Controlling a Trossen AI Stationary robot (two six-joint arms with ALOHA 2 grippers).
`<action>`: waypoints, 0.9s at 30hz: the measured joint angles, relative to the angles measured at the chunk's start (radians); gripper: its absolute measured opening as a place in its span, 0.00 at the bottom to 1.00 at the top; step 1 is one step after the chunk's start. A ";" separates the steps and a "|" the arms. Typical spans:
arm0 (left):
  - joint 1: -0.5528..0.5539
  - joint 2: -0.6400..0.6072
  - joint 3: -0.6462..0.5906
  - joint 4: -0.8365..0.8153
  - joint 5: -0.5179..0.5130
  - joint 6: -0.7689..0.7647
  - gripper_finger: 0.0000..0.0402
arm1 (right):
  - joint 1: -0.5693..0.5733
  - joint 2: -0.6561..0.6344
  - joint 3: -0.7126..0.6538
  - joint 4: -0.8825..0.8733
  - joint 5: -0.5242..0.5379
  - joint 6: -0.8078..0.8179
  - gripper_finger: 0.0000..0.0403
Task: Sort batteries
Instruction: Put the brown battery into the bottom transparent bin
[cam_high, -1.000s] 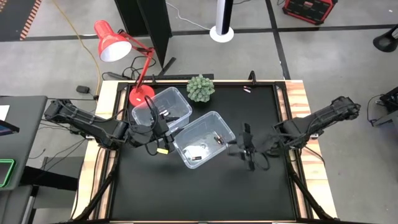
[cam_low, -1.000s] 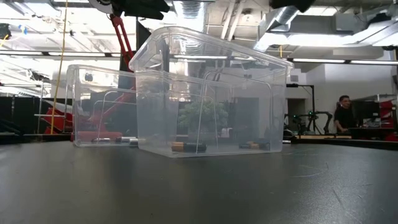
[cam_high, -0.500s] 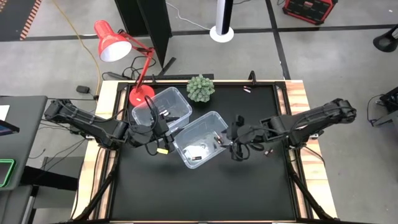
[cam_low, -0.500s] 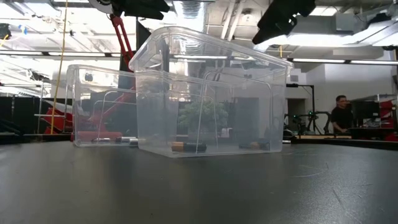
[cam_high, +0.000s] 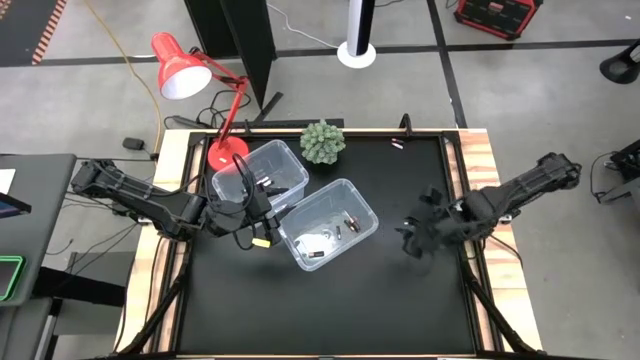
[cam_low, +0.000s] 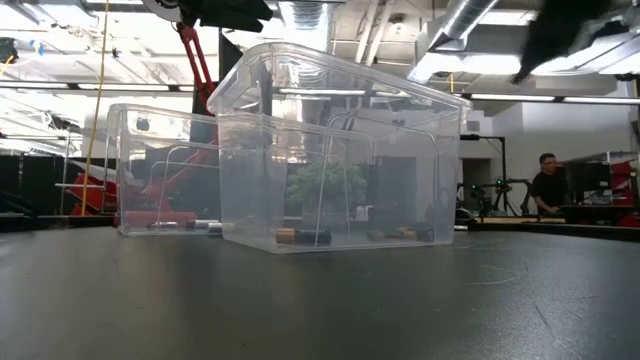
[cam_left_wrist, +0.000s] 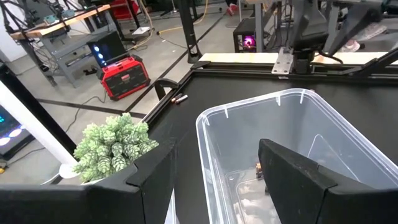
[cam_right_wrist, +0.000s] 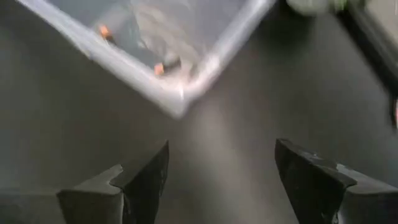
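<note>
Two clear plastic bins stand on the black mat, one at the far left (cam_high: 262, 172) and one near the middle (cam_high: 327, 222). Batteries lie on their floors: dark ones (cam_high: 345, 225) and whitish ones (cam_high: 318, 240) in the middle bin, and a few (cam_high: 265, 183) in the far-left bin. In the low view they show as batteries (cam_low: 303, 237) along the bin bottoms. My left gripper (cam_left_wrist: 214, 163) hangs part open above where the two bins meet. My right gripper (cam_right_wrist: 222, 152) is open and holds nothing, above bare mat right of the middle bin (cam_high: 415, 236).
A red desk lamp (cam_high: 180, 65) and a small green plant (cam_high: 323, 141) stand at the table's far edge. Two small cylinders lie by the far rim. A person (cam_low: 548, 185) sits in the room beyond. The near half of the mat (cam_high: 320, 310) is bare.
My right gripper went toward the middle bin's right rim, then drew back toward the table's right edge, tipping downward. One more dark battery now lies on the middle bin's floor near its right wall.
</note>
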 joint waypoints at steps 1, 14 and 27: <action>0.000 0.000 0.000 0.000 0.000 0.000 0.55 | 0.030 -0.001 0.000 -0.047 0.000 0.086 0.76; 0.000 0.000 0.000 -0.021 0.000 0.000 0.55 | 0.331 0.093 -0.224 -0.171 -0.201 0.814 0.75; 0.000 0.000 0.000 -0.029 0.000 -0.002 0.55 | 0.259 0.057 -0.448 0.010 -0.275 0.769 0.78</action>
